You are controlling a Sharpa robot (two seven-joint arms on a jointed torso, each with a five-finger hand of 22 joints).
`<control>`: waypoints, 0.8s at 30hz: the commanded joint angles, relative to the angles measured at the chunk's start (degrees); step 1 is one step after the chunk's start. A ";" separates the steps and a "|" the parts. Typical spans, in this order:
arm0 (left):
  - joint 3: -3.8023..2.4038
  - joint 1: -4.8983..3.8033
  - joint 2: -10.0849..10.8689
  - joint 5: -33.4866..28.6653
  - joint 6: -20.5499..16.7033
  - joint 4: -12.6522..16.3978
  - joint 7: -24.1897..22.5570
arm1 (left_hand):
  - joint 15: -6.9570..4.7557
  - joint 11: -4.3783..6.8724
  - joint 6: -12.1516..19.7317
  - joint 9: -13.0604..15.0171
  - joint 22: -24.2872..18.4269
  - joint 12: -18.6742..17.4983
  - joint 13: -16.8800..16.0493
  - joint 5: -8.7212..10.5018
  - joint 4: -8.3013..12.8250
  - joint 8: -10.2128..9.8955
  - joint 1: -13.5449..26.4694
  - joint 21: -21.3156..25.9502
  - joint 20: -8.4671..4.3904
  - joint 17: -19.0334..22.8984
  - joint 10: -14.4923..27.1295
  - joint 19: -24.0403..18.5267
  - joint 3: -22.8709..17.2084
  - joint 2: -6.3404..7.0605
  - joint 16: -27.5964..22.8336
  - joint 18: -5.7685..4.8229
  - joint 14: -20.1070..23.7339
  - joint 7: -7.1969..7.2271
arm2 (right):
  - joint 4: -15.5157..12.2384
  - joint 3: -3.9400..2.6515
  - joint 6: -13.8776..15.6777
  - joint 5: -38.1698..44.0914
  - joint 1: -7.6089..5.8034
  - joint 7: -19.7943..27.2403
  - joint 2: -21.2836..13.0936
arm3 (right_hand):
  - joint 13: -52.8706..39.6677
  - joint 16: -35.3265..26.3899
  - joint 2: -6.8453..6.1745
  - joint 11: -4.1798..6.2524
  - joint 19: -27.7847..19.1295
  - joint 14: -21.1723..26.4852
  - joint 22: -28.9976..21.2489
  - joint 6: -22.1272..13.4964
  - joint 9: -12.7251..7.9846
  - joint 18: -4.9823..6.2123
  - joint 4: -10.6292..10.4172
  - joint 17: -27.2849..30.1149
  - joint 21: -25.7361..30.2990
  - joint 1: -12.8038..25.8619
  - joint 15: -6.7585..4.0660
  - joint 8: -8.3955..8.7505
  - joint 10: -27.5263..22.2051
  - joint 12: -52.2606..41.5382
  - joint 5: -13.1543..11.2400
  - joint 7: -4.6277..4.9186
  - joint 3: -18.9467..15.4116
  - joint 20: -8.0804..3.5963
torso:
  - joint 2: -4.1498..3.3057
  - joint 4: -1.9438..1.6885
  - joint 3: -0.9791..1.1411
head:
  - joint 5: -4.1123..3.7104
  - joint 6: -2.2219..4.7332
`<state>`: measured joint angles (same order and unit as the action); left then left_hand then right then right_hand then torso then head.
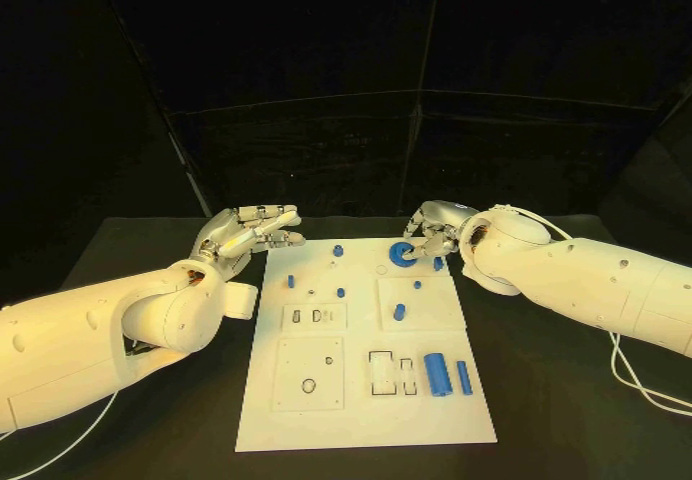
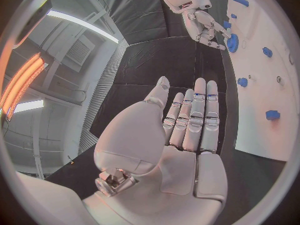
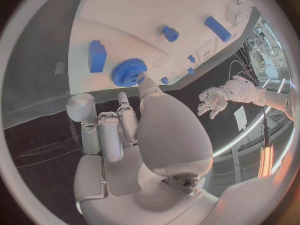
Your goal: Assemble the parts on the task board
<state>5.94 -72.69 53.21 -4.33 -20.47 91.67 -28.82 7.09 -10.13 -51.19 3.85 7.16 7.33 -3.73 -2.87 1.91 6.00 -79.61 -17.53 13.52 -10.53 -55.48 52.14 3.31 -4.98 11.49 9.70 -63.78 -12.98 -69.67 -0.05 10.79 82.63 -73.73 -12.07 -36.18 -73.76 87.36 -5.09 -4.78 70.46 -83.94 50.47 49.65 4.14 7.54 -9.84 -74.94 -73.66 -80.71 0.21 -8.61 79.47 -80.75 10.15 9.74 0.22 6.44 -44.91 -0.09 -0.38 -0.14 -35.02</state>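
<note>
The white task board (image 1: 368, 400) lies in the middle of the black table. A blue gear (image 1: 400, 254) lies flat near its far edge. My right hand (image 1: 433, 232) hovers just behind it. In the right wrist view the thumb tip rests against the rim of the gear (image 3: 129, 72), while the other fingers stay bent short of it and hold nothing. A blue block (image 3: 97, 56) sits beside the gear. My left hand (image 1: 253, 232) is raised off the board's far left corner, with its fingers (image 2: 195, 115) straight and nothing in them. The left wrist view shows the right hand (image 2: 206, 27) at the gear (image 2: 232, 42).
Small blue pegs (image 1: 336, 250) (image 1: 291, 281) (image 1: 417, 285) stand on the board's far half. A short cylinder (image 1: 400, 312) lies mid-board. Two larger blue cylinders (image 1: 436, 375) (image 1: 464, 377) lie near the right edge beside rectangular slots (image 1: 382, 372). Bare black table (image 1: 577, 400) flanks both sides of the board.
</note>
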 commanded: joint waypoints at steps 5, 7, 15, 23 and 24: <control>-0.02 -0.07 -0.26 0.40 0.87 -0.08 -0.81 | 0.05 -0.36 0.04 -0.01 -0.07 -0.28 0.00 0.09 0.34 -0.28 -0.24 0.19 -0.13 -0.06 -0.09 0.28 -0.09 -0.26 -0.26 0.72 -0.36 -0.78 | 0.51 -0.02 -2.55 1.71 0.17 -0.51 0.66 | -0.83 0.39 0.32 -0.03 0.51 -4.82 0.46 0.44 0.04 -0.46 0.62 -8.90 -0.41 -0.34 0.20 -0.28 0.82 -0.73 0.06 0.03 0.01 0.06 | -0.01 0.00 0.05 | -0.04 -0.11; -0.02 -0.07 -0.29 0.40 0.87 -0.11 -0.81 | 0.05 -0.36 0.04 -0.01 -0.07 -0.28 0.00 0.09 0.34 -0.28 -0.24 0.19 -0.13 -0.06 -0.09 0.28 -0.09 -0.26 -0.26 0.72 -0.36 -0.78 | 0.60 -0.02 -2.77 1.73 0.24 -0.53 0.82 | -0.99 0.42 0.43 -0.01 0.53 -4.83 0.53 0.56 0.04 -0.48 0.72 -8.96 -0.47 -0.38 0.20 -0.33 0.90 -0.84 0.04 0.01 0.02 0.06 | -0.01 -0.03 0.05 | -0.04 -0.15; -0.03 -0.07 -0.29 0.40 0.86 -0.14 -0.79 | 0.05 -0.36 0.04 -0.01 -0.07 -0.28 0.00 0.09 0.34 -0.28 -0.24 0.19 -0.13 -0.06 -0.09 0.28 -0.09 -0.26 -0.26 0.72 -0.36 -0.78 | 0.85 -0.02 -3.15 1.80 0.42 -0.53 1.15 | -1.74 0.48 1.71 0.22 0.58 -4.83 0.84 2.12 0.12 -0.50 1.56 -9.06 -0.74 -0.82 0.04 -0.96 1.17 -1.24 -0.68 -0.28 0.53 -0.06 | 0.00 -0.06 0.03 | -0.04 -0.22; -0.03 -0.07 -0.22 0.40 0.86 -0.08 -0.78 | 0.05 -0.39 0.06 -0.02 -0.11 -0.34 0.02 0.08 0.42 -0.34 -0.20 0.23 -0.13 -0.08 -0.06 0.27 -0.14 -0.27 -0.33 0.73 -0.35 -0.82 | 0.86 -0.02 -0.59 3.04 0.52 -0.20 1.25 | -2.93 0.57 4.33 1.02 0.81 -4.85 1.51 5.92 0.31 -0.58 3.26 -9.27 -1.21 -2.29 -0.58 -2.03 1.84 -1.73 -1.48 -1.15 2.97 -0.52 | 0.01 -0.02 0.09 | 0.01 -0.26; -0.03 -0.07 -0.21 0.40 0.86 -0.07 -0.77 | 0.05 -0.39 0.06 -0.02 -0.11 -0.34 0.02 0.08 0.42 -0.34 -0.20 0.23 -0.13 -0.08 -0.06 0.27 -0.14 -0.27 -0.33 0.73 -0.35 -0.82 | 0.79 -0.02 0.43 3.50 0.53 -0.02 1.24 | -3.23 0.60 4.86 1.24 0.91 -4.87 1.72 6.66 0.38 -0.60 3.62 -9.37 -1.32 -2.80 -0.75 -2.26 2.05 -1.88 -1.45 -1.40 3.64 -0.65 | 0.01 -0.03 0.09 | 0.02 -0.25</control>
<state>5.94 -72.69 52.99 -4.33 -20.40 91.51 -28.82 7.09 -10.13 -51.19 3.85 7.10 7.33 -3.73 -2.87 2.07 6.00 -79.61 -17.53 13.52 -10.51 -55.48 52.14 3.14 -4.98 11.49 9.70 -63.78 -12.98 -68.83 -0.23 9.38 84.41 -73.41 -12.31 -34.93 -74.94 87.56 -1.58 -3.68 71.10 -83.95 51.92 55.15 4.19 7.56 -6.63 -74.92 -74.53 -82.64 0.15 -10.42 80.98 -82.25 8.68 8.66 2.80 6.20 -44.91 -0.12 -0.31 -0.14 -35.28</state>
